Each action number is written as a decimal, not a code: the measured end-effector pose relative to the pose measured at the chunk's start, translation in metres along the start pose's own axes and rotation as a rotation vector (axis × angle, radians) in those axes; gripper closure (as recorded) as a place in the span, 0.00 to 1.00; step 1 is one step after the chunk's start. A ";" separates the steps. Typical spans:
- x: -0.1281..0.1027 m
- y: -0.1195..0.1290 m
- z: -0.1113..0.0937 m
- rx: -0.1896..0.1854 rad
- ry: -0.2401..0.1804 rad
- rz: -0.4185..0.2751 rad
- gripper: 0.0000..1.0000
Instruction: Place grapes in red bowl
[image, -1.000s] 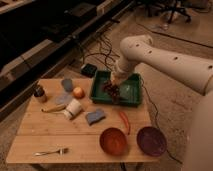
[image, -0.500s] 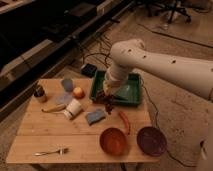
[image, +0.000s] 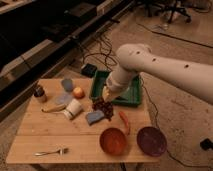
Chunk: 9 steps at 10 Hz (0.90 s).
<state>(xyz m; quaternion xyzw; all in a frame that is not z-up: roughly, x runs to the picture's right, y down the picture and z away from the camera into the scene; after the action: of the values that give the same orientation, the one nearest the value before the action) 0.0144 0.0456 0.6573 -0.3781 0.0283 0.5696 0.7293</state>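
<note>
The gripper (image: 104, 99) is closed on the grapes (image: 103, 106), which hang as a dark red-purple bunch just below it, above the table (image: 35, 135) near the front-left corner of the green tray (image: 134, 98). The white arm (image: 165, 65) runs from the gripper toward 2 o'clock and leaves the view at the right edge. Just below the grapes, at 7 o'clock, lies a blue-grey sponge (image: 94, 117); at 4 o'clock from the bunch lies the orange-red chilli pepper (image: 124, 122). The red bowl (image: 113, 140) sits on the table at 5 o'clock from the grapes, well apart from them, with its opening upward. The maroon bowl (image: 151, 141) stands just beside it at 3 o'clock. At 9 o'clock from the grapes a white cup (image: 73, 109) lies on its side, with a banana (image: 53, 108) further left. The apple (image: 78, 92) rests at 10 o'clock, near a blue-grey item (image: 67, 84) and a small dark jar (image: 39, 93). A fork (image: 50, 151) lies near the table's front-left edge.
</note>
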 end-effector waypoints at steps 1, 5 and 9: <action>0.011 0.000 -0.002 -0.044 0.005 0.007 1.00; 0.036 0.012 0.001 -0.094 0.059 -0.003 1.00; 0.069 0.004 0.000 -0.108 0.122 0.044 1.00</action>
<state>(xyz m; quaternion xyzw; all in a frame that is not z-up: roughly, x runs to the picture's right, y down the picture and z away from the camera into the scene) 0.0347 0.1018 0.6227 -0.4503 0.0502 0.5621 0.6919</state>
